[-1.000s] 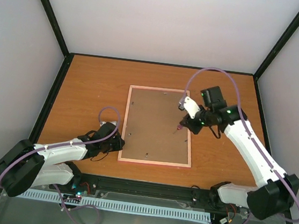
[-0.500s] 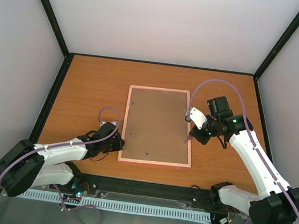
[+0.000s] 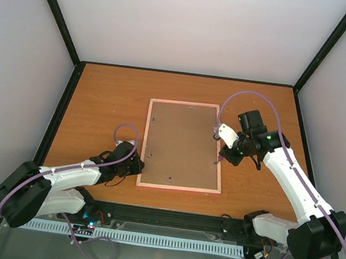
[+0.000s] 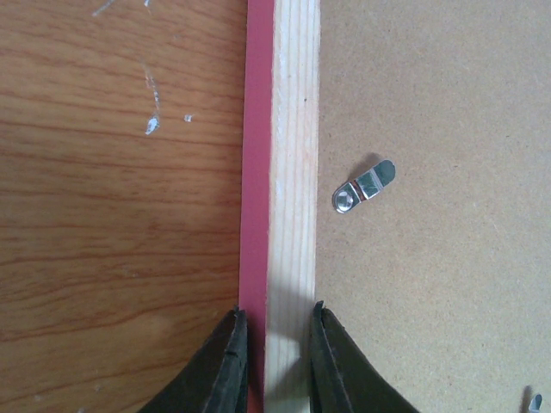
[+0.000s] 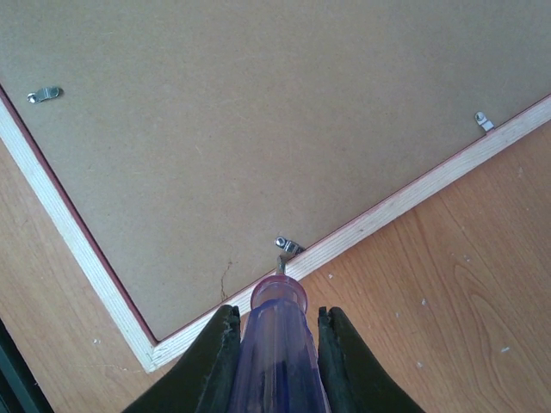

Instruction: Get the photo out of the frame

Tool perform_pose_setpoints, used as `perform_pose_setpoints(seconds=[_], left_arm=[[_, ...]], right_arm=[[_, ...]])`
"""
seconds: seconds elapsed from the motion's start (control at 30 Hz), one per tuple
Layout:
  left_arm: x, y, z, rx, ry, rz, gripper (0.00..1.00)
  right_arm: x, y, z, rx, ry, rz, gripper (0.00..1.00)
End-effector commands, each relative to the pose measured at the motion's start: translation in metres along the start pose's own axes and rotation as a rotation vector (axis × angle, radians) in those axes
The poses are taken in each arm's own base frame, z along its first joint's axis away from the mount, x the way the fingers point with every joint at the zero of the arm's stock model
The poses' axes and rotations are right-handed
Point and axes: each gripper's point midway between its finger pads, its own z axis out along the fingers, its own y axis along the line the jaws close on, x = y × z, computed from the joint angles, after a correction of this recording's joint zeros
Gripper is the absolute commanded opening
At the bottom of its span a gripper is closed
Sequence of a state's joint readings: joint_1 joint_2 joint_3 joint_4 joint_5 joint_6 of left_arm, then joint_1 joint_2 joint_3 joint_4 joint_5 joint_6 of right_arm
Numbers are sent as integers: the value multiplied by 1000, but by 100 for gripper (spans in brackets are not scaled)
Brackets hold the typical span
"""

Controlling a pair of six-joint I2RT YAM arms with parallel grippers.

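Right hand (image 5: 277, 361) clamped on screwdriver (image 5: 279, 297), just shifted slightly over and down to the right-rail clip (image 5: 288, 247) | left hand (image 4: 274, 361) unmoved, pinching the frame (image 3: 179, 188) face-down on bench (image 3: 100, 109) | photo hidden beneath board | I judge clip-turning comes next.

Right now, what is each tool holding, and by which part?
Left tool pinches the frame by its left edge rail. Right tool grips the screwdriver by its handle, tip at a clip.
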State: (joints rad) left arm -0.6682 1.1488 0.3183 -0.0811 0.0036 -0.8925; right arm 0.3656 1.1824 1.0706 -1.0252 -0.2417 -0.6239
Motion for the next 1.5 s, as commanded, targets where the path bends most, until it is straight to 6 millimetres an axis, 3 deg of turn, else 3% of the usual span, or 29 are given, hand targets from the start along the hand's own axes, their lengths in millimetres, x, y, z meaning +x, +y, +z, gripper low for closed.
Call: perform_pose_setpoints(seconds=[0.0, 0.67, 1.07, 1.17, 1.33, 1.47], left_arm=[[13, 20, 3, -63, 31, -28, 1], [13, 20, 4, -63, 33, -28, 1], [13, 20, 4, -64, 32, -28, 1], [13, 20, 5, -66, 34, -27, 1], [13, 20, 4, -65, 32, -27, 1], [13, 20, 4, -65, 34, -26, 1]], right_arm=[[-4, -8, 2, 25, -18, -8, 3], [-13, -23, 16, 46, -12, -59, 3], [-39, 6, 4, -144, -117, -20, 3], [-42, -7, 0, -68, -109, 0, 3], [-47, -49, -15, 119, -114, 17, 3], [-58, -59, -22, 130, -131, 21, 3]])
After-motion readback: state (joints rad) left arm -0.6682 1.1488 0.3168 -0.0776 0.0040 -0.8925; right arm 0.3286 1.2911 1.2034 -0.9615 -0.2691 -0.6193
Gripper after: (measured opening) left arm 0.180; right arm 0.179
